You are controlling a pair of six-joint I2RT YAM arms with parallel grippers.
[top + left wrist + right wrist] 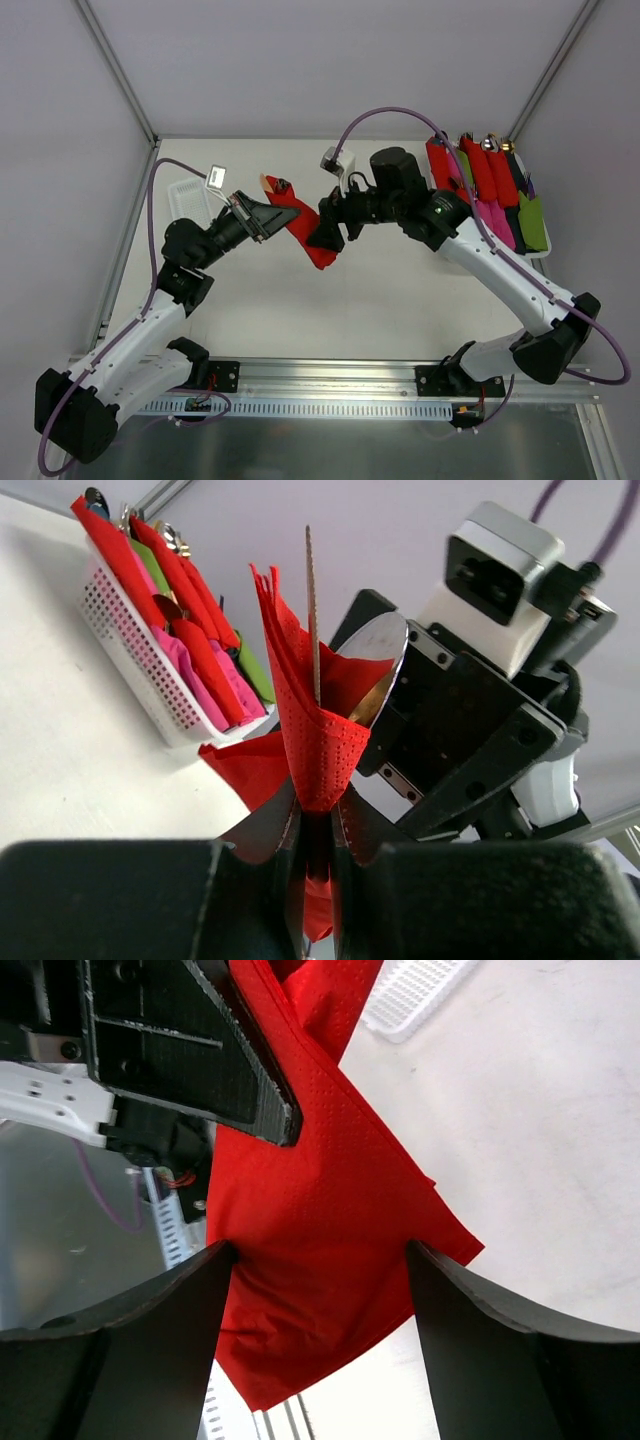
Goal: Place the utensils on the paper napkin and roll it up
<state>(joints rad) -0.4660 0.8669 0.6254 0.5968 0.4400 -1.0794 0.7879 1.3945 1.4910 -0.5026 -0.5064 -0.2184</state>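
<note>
Pinching the thin bright red paper napkin rolled round slim silvery metal utensils, the left gripper holds it mid-air, long axis pointing away, with the right gripper beyond, its jaws spread wide astride the loose flap.

Two white arms, black joints
Purple cables loop off both; a grey-white camera box sits just behind the black fingers.

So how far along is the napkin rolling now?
Done: utensils wrapped in the red napkin, tips poking out. In hand: left fingers pinch the bundle in the air; right fingers stand open around its loose end. Remaining: probably passing the bundle to the right gripper and setting it down.
</note>
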